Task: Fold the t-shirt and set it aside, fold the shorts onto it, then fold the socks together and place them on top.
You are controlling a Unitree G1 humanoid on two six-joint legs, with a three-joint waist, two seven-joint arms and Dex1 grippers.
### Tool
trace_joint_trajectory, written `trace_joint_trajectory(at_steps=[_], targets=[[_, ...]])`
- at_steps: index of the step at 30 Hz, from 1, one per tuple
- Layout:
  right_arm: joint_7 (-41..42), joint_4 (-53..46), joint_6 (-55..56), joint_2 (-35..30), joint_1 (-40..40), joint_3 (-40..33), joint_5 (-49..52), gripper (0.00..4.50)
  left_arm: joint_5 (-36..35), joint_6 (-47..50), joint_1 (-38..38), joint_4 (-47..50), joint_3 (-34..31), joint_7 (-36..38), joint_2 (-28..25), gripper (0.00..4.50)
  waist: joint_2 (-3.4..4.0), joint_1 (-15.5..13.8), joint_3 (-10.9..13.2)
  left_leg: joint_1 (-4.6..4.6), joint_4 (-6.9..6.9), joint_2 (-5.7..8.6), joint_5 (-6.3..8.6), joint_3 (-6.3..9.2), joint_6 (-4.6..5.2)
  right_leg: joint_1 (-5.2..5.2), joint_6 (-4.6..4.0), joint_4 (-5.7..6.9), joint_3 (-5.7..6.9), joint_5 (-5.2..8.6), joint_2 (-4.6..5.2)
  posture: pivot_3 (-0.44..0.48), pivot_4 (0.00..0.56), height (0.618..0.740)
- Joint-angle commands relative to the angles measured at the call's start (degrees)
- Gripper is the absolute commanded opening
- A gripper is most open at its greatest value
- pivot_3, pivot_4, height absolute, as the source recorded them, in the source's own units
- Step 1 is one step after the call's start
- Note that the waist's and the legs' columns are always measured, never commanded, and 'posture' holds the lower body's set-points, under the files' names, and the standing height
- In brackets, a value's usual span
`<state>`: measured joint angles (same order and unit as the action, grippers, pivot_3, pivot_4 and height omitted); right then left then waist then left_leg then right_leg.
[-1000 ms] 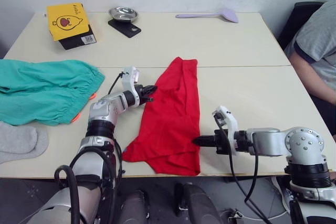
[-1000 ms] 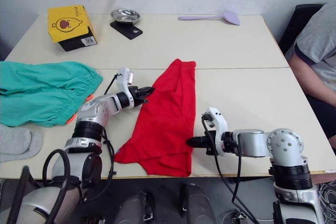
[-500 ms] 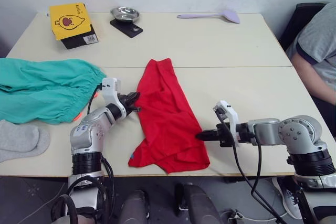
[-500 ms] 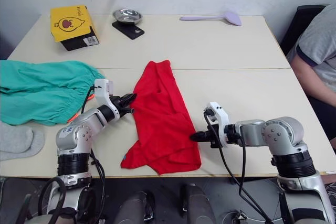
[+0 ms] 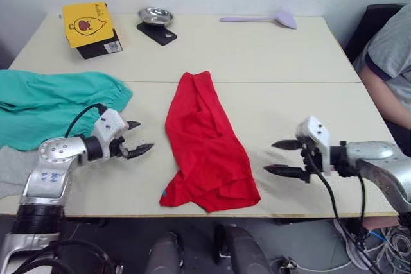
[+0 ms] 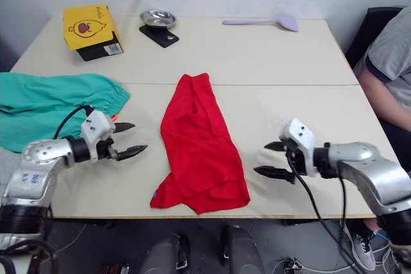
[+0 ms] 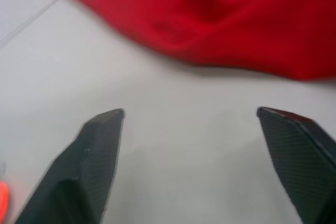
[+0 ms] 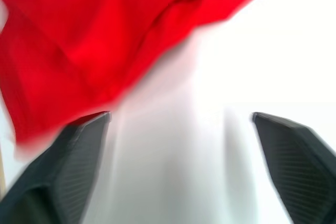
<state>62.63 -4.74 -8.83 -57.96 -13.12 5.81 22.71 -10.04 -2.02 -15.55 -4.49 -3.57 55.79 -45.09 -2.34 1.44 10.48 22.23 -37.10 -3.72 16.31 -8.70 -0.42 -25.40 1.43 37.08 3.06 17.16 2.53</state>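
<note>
1. Far left: the shorts [image 5: 54, 104] lie spread on the table [image 5: 270, 56], flat and loose. Judge them light and floppy; the gathered waistband edge nearest the centre looks the firmest place for you to pinch. A grey patch below them at the table edge is probably the socks [image 5: 9, 168], mostly hidden behind the left arm.
2. Left gripper [image 5: 133, 139]: fingers spread apart, empty, hovering over bare table just beside the shirt's left edge, not touching it.
3. Centre: the t-shirt [image 5: 205, 142] lies as a long narrow strip, running from mid-table to the near edge, bunched and doubled at the near end. It is soft, thin cloth and will sag and slide on the smooth top, so you should grip a hem or layered edge, not a single ply. The wrist views show rolled folds facing each gripper; those give you the thickest bite.
4. Right gripper [image 5: 282, 156]: fingers parted, holding nothing, just right of the shirt's near bunched end, apart from it.
5. Far right: a person's arm at the table side, well clear of the cloth.
</note>
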Motion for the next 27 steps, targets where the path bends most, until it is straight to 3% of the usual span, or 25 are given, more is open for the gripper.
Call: trace_joint_trajectory(at_steps=[1,5,10,15,27], targets=[[4.55,10.45,31.80,1.82,-1.30,1.48,-12.17,4.21,3.09,-21.72,-1.27,-5.14,1.42,4.11,-0.67,4.48,0.00,0.03,0.00,-0.01,-0.01,0.00,-0.01,-0.05,0.01,0.00,0.00,-0.01,-0.02,-0.03,0.00,0.000,0.150,0.740],[4.48,20.98,52.14,4.93,-4.25,2.94,-18.10,4.21,8.39,-38.27,-4.56,-13.31,5.22,5.35,-1.33,4.48,0.10,0.28,0.07,-0.04,-0.05,-0.03,-0.05,-0.16,0.01,-0.01,-0.05,0.01,-0.06,-0.11,-0.04,0.000,0.150,0.740],[3.22,26.77,65.11,8.92,-6.40,5.99,-21.66,4.21,12.80,-51.27,-11.35,-23.86,10.69,5.01,0.38,4.48,0.10,0.20,0.06,-0.28,-0.10,-0.08,-0.12,-0.27,-0.04,0.05,-0.11,0.22,-0.20,-0.16,-0.09,0.000,0.150,0.740],[3.15,24.39,66.97,10.94,-5.77,9.95,-21.29,4.21,12.25,-58.67,-15.50,-28.57,17.10,7.90,2.65,4.48,0.15,0.15,0.03,-1.16,0.02,-0.11,0.03,-0.32,-0.03,0.91,-0.23,0.15,-0.25,-0.07,-0.09,0.000,0.150,0.740],[0.34,16.26,64.52,11.47,-3.16,13.27,-20.88,4.21,2.46,-66.72,-15.38,-26.91,28.47,14.71,1.63,4.48,0.23,0.18,-0.02,-1.19,-0.06,-0.13,0.15,-0.31,0.12,0.95,-0.28,0.21,-0.28,-0.02,-0.07,0.000,0.150,0.740]])
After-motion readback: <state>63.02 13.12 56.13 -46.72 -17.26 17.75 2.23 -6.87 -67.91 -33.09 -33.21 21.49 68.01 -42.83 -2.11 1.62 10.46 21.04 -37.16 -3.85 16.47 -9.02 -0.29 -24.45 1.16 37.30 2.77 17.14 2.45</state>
